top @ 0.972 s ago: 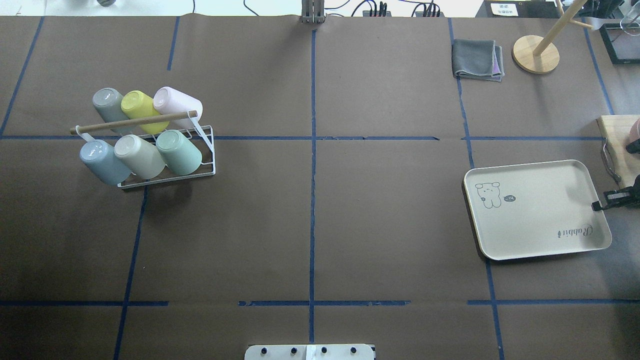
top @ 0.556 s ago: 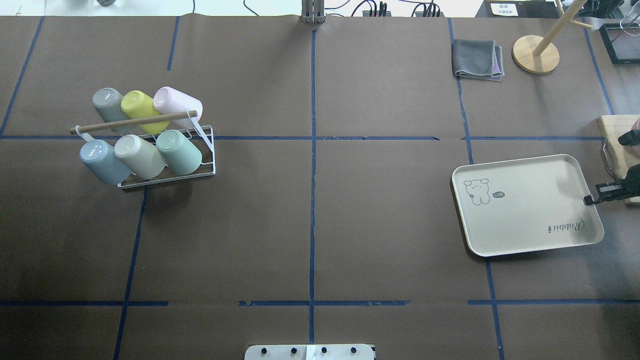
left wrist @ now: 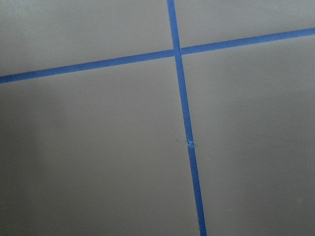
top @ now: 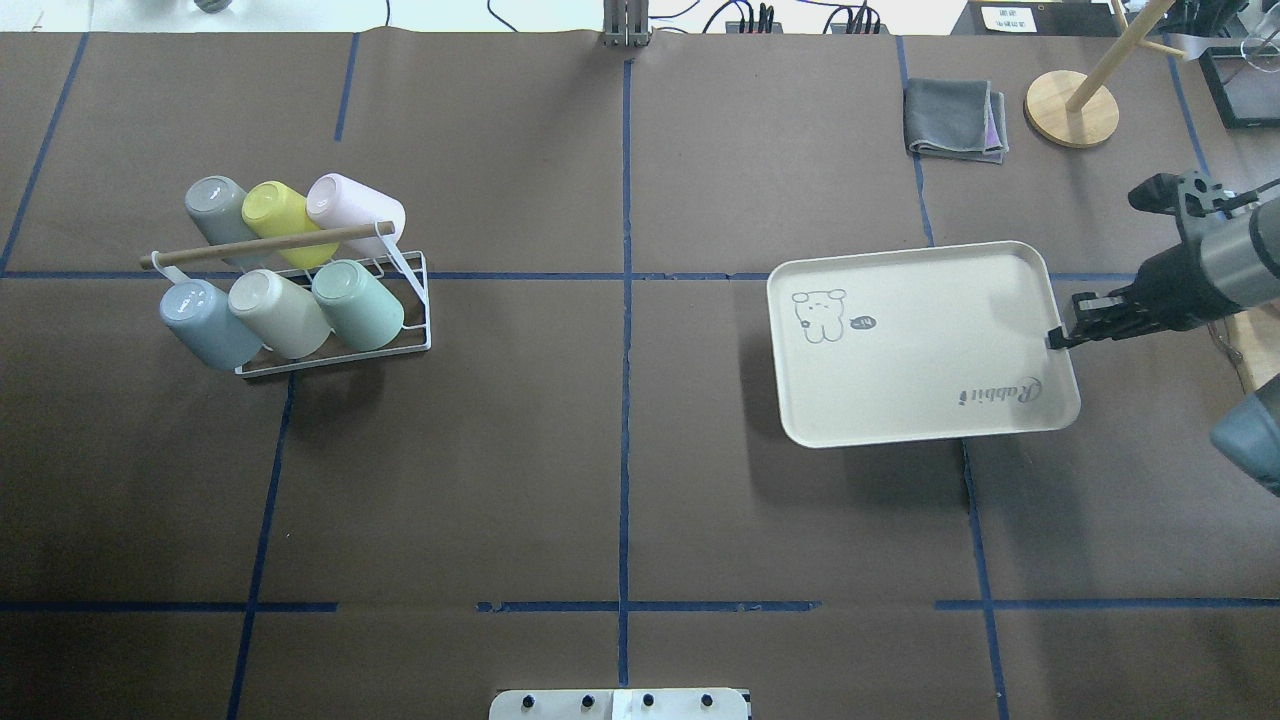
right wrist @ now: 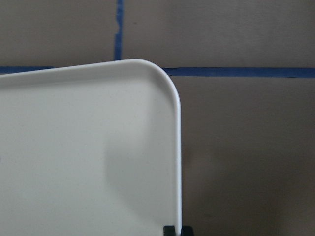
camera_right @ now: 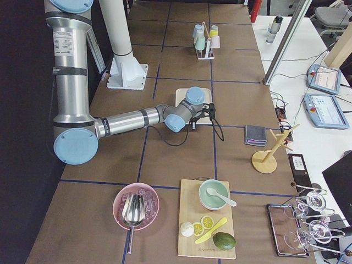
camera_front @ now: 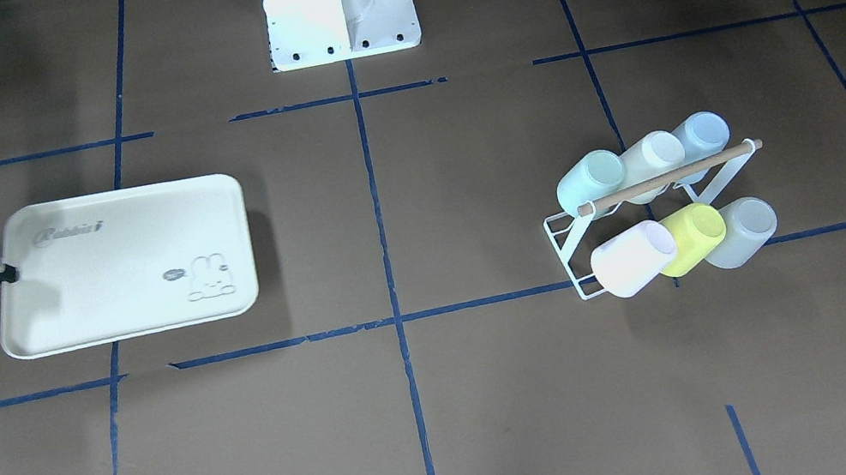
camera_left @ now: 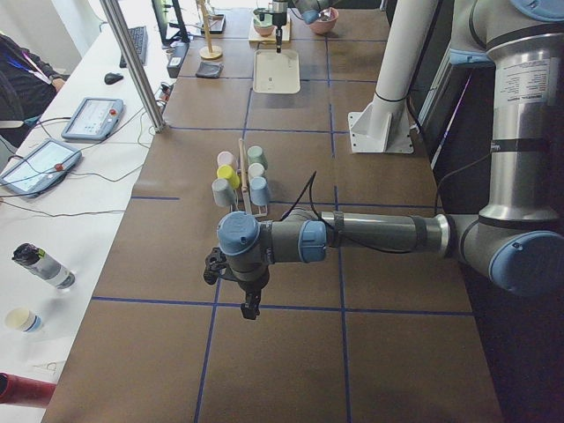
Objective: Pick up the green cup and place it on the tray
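Note:
The green cup [top: 357, 303] lies tilted on a white wire rack [top: 412, 330] at the table's left, rightmost in the near row; it also shows in the front view [camera_front: 590, 182]. The cream tray [top: 920, 345] is right of centre, empty, its shadow offset beneath it. My right gripper [top: 1055, 338] is shut on the tray's right rim; the front view [camera_front: 10, 274] shows the same grip, and the right wrist view shows the tray's corner [right wrist: 88, 147]. My left gripper [camera_left: 251, 308] points down over bare table, far from the rack; I cannot tell if it is open.
The rack also holds yellow [top: 280, 212], pink [top: 355, 208], cream [top: 278, 312] and grey-blue [top: 208, 322] cups under a wooden bar. A grey cloth [top: 955, 118] and a wooden stand [top: 1072, 108] sit at the far right. A cutting board [camera_right: 206, 220] and a pink bowl [camera_right: 136, 206] lie beyond the tray.
My right gripper has moved left and away from the robot with the tray in its grip; the tray has shifted well toward the table's centre. The cups have not moved.

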Robot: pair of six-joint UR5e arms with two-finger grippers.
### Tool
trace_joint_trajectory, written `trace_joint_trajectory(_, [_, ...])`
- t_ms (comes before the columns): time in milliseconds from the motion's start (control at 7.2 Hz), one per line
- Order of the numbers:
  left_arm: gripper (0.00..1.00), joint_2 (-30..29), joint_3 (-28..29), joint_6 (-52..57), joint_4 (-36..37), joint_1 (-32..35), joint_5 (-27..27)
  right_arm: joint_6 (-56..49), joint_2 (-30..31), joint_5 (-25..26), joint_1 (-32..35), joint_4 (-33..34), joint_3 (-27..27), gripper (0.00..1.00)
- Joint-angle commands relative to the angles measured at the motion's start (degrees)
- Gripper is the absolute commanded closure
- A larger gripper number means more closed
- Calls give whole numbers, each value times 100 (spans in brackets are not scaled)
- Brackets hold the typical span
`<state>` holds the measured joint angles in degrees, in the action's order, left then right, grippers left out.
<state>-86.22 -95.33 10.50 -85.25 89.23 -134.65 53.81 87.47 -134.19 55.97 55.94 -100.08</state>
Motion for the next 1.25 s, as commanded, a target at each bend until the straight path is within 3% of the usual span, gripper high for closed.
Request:
trace_joint_trajectory(0, [0,0,-12,-4,0,-3,0,1302,-878,427,-821,14,-3,100])
trace_joint_trajectory(417, [0,-9,-21,-4,0,-2,0,1738,-1714,1551,-1955,645,128,100])
trace_joint_trajectory(1111, [0,0,14,-4,-9,-3,-9,1957,-1997,1984,-2485,646,331,100])
